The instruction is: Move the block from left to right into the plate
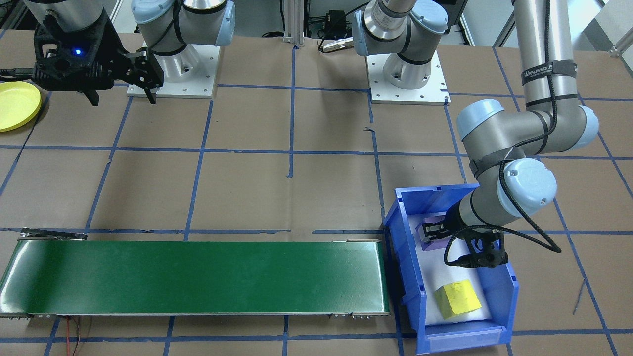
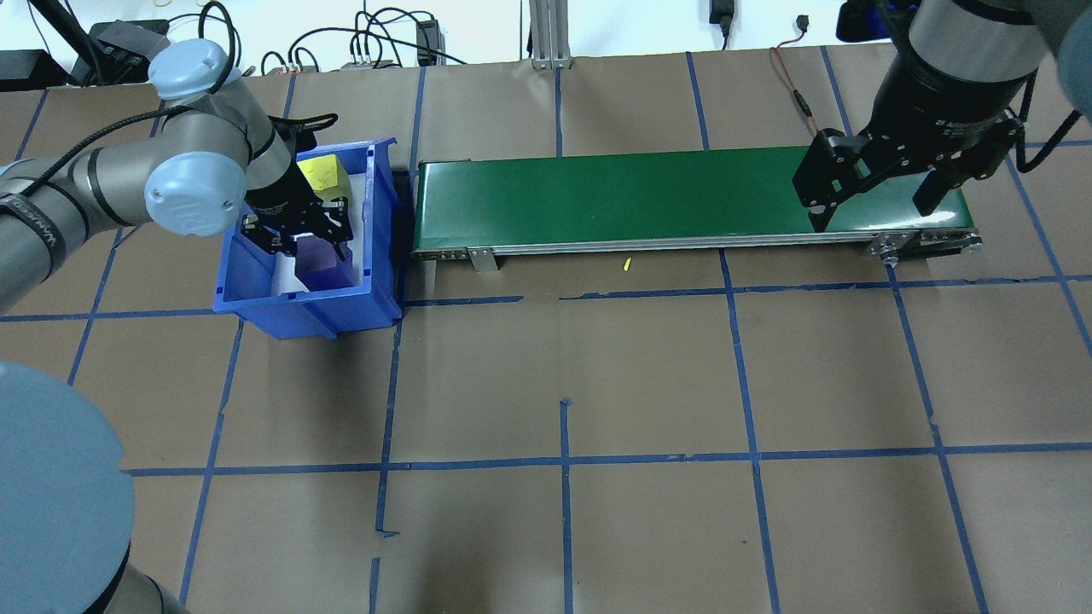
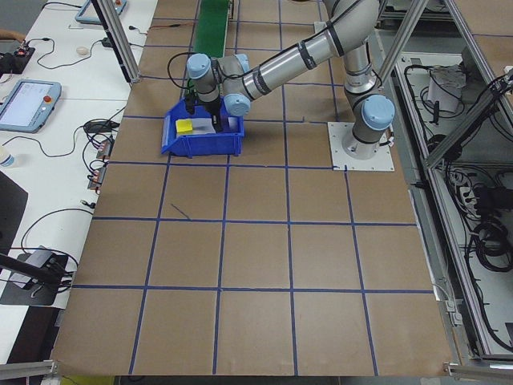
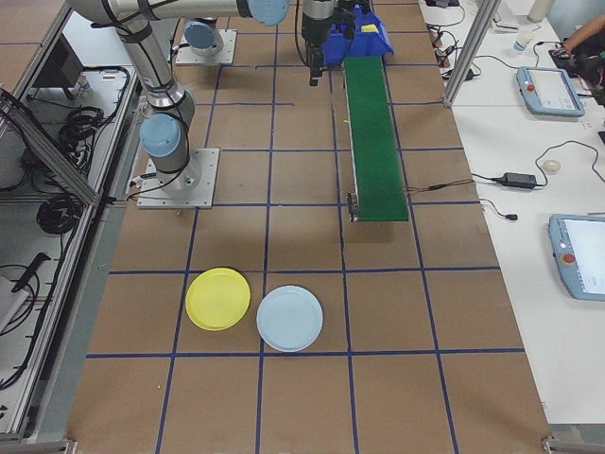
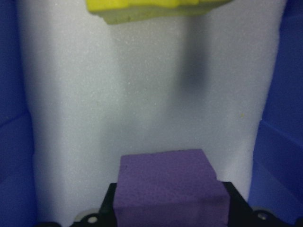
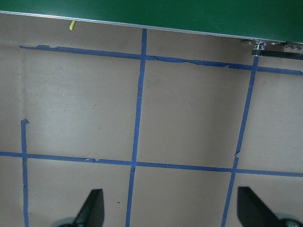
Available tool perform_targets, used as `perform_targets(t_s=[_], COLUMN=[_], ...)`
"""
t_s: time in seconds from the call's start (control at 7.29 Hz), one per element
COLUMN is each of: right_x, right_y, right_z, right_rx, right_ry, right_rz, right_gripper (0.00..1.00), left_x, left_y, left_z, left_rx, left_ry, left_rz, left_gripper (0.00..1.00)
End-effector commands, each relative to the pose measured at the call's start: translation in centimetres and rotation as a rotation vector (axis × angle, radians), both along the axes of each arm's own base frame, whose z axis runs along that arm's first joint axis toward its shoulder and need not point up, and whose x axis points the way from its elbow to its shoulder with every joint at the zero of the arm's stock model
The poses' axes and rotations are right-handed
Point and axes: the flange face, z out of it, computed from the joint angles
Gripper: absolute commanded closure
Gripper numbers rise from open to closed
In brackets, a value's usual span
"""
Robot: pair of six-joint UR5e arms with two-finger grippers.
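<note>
A purple block [image 5: 168,184] sits between the fingers of my left gripper [image 2: 311,243], which is shut on it low inside the blue bin [image 2: 299,307]. A yellow block [image 1: 457,298] lies loose on the bin's white lining, apart from the gripper. The yellow plate [image 4: 217,298] rests on the table on my right side, also cut by the edge in the front view as the plate [image 1: 15,104]. My right gripper [image 2: 872,211] hangs open and empty above the table beside the green conveyor belt [image 2: 640,192].
The conveyor runs from the bin toward the right arm. A light blue plate [image 4: 289,318] lies beside the yellow one. A tiny yellow scrap [image 2: 625,264] lies on the brown paper near the belt. Both arm bases stand on white mounts.
</note>
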Motion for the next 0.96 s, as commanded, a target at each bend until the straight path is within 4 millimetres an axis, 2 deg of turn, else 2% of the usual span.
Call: perform_targets(t_s=[0.0, 0.27, 0.41, 0.55, 0.69, 0.82], right_x=[0.1, 0.0, 0.0, 0.1, 0.1, 0.0], right_y=[0.0, 0.0, 0.0, 0.0, 0.0, 0.0], right_z=[0.1, 0.1, 0.1, 0.1, 0.0, 0.0], right_rx=[-0.002, -0.002, -0.002, -0.002, -0.001, -0.001], right_ry=[-0.008, -0.006, -0.006, -0.008, -0.008, -0.005], right_rz=[0.004, 0.002, 0.002, 0.002, 0.002, 0.001], right_gripper=[0.0, 0.0, 0.0, 0.0, 0.0, 0.0], left_x=[0.4, 0.3, -0.6, -3.8, -7.8, -11.6], left_y=[-1.6, -3.2, -3.5, -3.5, -3.5, -3.9], left_z=[6.0, 10.6, 11.7, 12.2, 11.9, 10.9], left_rx=[-0.006, -0.017, -0.035, -0.058, -0.076, -0.112], left_ry=[-0.009, -0.005, 0.001, 0.074, 0.09, 0.088], left_rz=[0.007, 0.01, 0.004, -0.002, -0.017, -0.01], left_gripper=[0.64, 0.64, 0.64, 0.64, 0.64, 0.64])
